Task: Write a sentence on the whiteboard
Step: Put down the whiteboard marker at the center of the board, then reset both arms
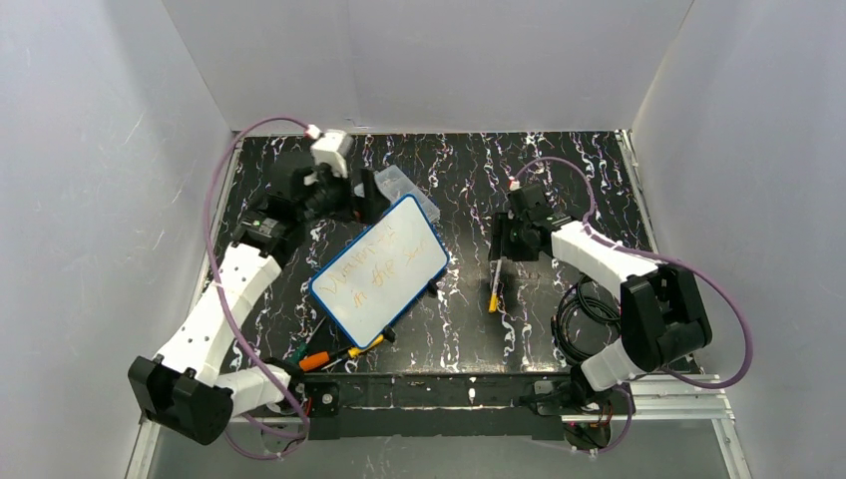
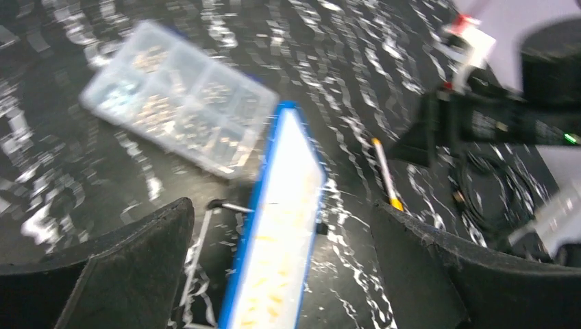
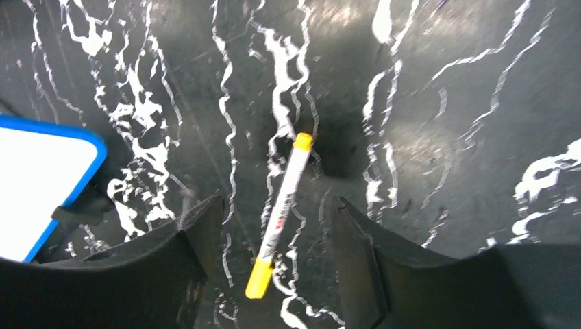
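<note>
The sentence [image 1: 384,261] on the whiteboard [image 1: 351,311] looks finished; marker [image 3: 281,216] lies loose beneath the parted right end effector [image 3: 275,204], left end effector [image 2: 281,207] wide, empty. Next: withdraw.

Found left arm [image 1: 214,304] stretched forward up the left side, forearm angled inward, wrist turned toward the centre. Noted left gripper [image 1: 367,200] with jaws spread wide; confirmed in the left wrist view, left fingers [image 2: 137,267] far apart. Found right arm [image 1: 599,249] folded at the elbow, forearm reaching inward. Noted right gripper [image 1: 504,249] aimed down at the table, jaws partly apart, right fingers [image 3: 178,274] separated.
</note>
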